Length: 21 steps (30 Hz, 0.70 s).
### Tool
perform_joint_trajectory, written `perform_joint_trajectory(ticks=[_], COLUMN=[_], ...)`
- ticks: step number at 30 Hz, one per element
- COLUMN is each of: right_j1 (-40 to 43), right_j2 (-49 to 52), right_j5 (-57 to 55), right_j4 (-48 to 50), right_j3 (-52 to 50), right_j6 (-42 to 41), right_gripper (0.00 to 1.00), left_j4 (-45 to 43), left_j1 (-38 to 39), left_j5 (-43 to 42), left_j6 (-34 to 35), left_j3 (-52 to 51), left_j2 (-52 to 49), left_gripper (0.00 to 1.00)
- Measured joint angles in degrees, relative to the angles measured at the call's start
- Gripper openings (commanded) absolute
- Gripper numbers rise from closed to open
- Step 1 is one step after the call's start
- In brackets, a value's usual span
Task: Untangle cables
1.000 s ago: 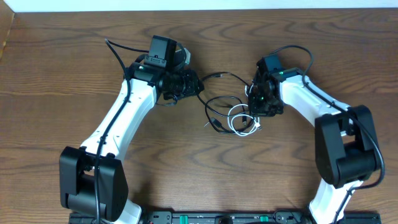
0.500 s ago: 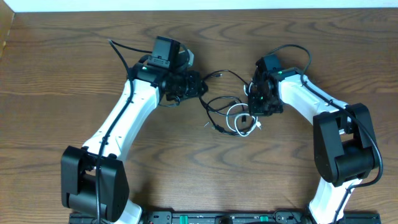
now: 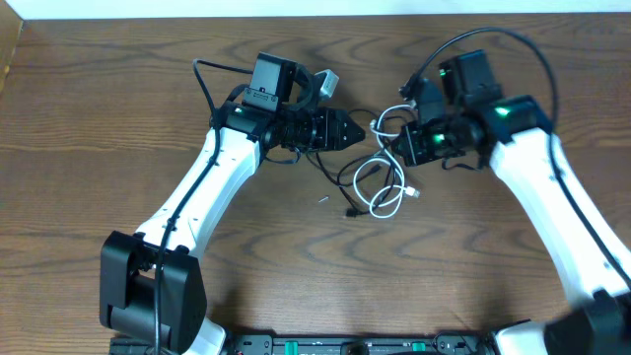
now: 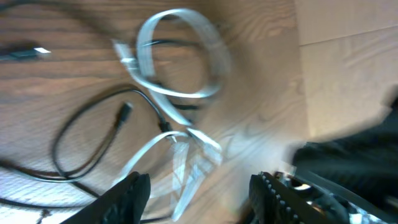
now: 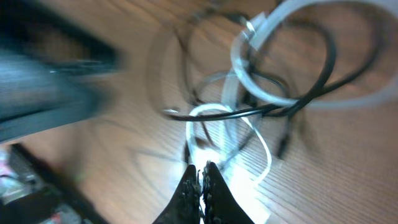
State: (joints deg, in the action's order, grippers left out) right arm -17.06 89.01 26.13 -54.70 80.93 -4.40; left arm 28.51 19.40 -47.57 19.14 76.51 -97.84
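The white cable [image 3: 379, 202] and the black cable [image 3: 357, 170] lie tangled at the table's middle. My left gripper [image 3: 355, 132] is open just left of the tangle. In the left wrist view, a strand of the white cable [image 4: 186, 163] runs between its fingers [image 4: 202, 196], and the black cable [image 4: 87, 127] loops to the left. My right gripper [image 3: 402, 146] is at the tangle's upper right. Its jaws [image 5: 200, 184] are shut, seemingly pinching the white cable [image 5: 214, 115], with the black cable [image 5: 261, 111] crossing above. Both wrist views are blurred.
The wooden table [image 3: 296, 256] spreads all round. The arm bases stand at the front left [image 3: 148, 286] and front right edge. Thick black robot cables [image 3: 202, 74] arch over the right wrist [image 3: 493, 35] and behind the left wrist.
My left gripper has moved right to the tangle. My right arm has swung up and back, drawing a white loop toward the top. The tangle has shifted and spread.
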Motion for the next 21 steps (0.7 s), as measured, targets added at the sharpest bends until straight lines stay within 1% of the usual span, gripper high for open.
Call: perform_joint_trajectory(ticks=[2,8,11,12,13,14,15,18,20,21], right_j1=[0.2,0.3,0.5,0.7,1.0,1.5,2.3,4.9,7.2,8.5], right_j2=[-2.9,-4.7,-4.7,-4.7,-4.6,-4.6,-4.6,-4.6,-4.6,-4.6], right_j5=[0.9,1.6,-0.6,-1.9,-3.1,-4.6,-5.8,-8.0,-8.7,-9.0], right_j4=[-0.2,-0.8,-1.5,-1.8,-2.1,-2.5,-2.6,-2.8,-3.0,-3.4], right_j3=[0.0,0.0,0.0,0.0,0.0,0.0,0.0,0.0,0.0,0.0], right_j6=[-0.1,-1.4,-4.0,-5.0,-6.3,-8.0,-9.3,-11.7,-12.7,-13.1], right_gripper=[0.01,0.01,0.01,0.06,0.21,0.31,0.34,0.39,0.39,0.39], left_j4=[-0.5,-1.4,-1.5,-1.5,-1.6,-1.9,-2.5,-5.9,-8.3,-10.2], left_j1=[0.0,1.1,2.6,3.3,3.9,4.6,5.5,7.5,8.9,9.5], left_j5=[-1.4,-3.6,-3.2,-2.6,-1.5,0.0,1.9,6.8,10.0,11.5], left_j6=[0.5,1.6,2.0,2.3,3.2,4.2,5.3,8.6,11.6,13.6], left_j3=[0.0,0.0,0.0,0.0,0.0,0.0,0.0,0.0,0.0,0.0], left_j2=[0.0,0.0,-0.2,-0.4,-0.7,-1.2,-1.9,-4.5,-6.7,-8.0], left_gripper=[0.64,0.66,0.73,0.75,0.77,0.77,0.77,0.77,0.68,0.61])
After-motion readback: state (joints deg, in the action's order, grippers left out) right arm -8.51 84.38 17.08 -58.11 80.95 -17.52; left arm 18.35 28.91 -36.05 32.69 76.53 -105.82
